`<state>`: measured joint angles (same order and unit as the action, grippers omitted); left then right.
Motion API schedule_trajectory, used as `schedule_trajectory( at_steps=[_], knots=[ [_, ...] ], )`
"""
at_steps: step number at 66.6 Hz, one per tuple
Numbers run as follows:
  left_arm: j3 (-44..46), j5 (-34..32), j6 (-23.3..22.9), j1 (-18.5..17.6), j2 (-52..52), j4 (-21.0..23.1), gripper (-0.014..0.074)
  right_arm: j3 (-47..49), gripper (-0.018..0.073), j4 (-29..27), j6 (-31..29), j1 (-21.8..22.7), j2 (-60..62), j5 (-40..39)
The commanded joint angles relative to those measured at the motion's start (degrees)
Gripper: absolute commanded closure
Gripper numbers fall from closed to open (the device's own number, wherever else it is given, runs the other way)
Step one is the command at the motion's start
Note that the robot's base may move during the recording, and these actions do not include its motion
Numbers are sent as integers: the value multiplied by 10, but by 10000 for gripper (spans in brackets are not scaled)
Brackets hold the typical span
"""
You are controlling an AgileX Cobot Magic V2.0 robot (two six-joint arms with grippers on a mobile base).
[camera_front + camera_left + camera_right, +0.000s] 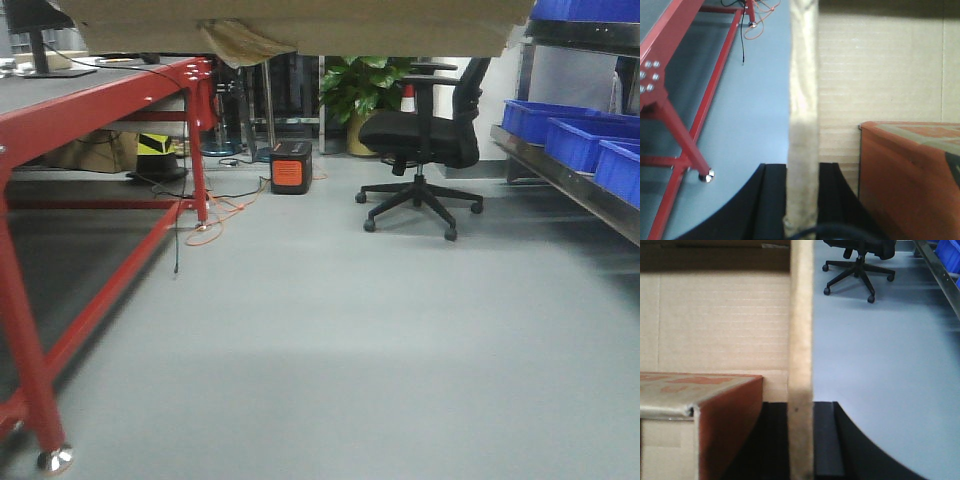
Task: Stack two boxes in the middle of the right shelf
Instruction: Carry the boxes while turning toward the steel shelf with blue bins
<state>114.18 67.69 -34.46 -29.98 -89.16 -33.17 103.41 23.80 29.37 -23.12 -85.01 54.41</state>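
The left gripper [801, 167] is closed on one upright wall of the open cardboard box [880, 75]. The pale wall edge is pinched between the two black jaws, one pressed against each face. The right gripper [800, 405] is clamped in the same way on the opposite wall, with a jaw touching each side of the edge.

Inside the box a reddish-brown box [910, 180] is seen, its taped top lying below the rim. In the right wrist view the same inner box [730, 430] is just beside the gripped wall.

The open cardboard box is held up off the grey floor [330, 340]. In the front view only its underside [300, 25] is shown, spanning the top edge, with a strip of peeling tape [245, 42] hanging from it.

The steel shelf [560, 182] is seen along the right side, low and apart from the box, and blue bins [565, 122] are set on it. A red table [110, 95] is stood at the left. Farther back, an office chair [425, 140], an orange power unit [291, 168] and a plant [365, 85] are placed on the floor.
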Motion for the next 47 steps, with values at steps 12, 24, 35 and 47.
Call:
schedule_trajectory(
  at_steps=[12, 24, 35, 47],
  knots=[
    [7, -12, -3, 0, 8, -21, 707, 6, 726, 23, 2, 1, 9, -28],
    [7, -12, -3, 0, 8, -21, 707, 6, 726, 23, 2, 1, 9, -36],
    [7, -12, -3, 0, 8, -21, 707, 6, 726, 23, 2, 1, 9, -39],
    [7, -12, -3, 0, 8, -21, 707, 6, 726, 23, 2, 1, 9, -39]
  ],
)
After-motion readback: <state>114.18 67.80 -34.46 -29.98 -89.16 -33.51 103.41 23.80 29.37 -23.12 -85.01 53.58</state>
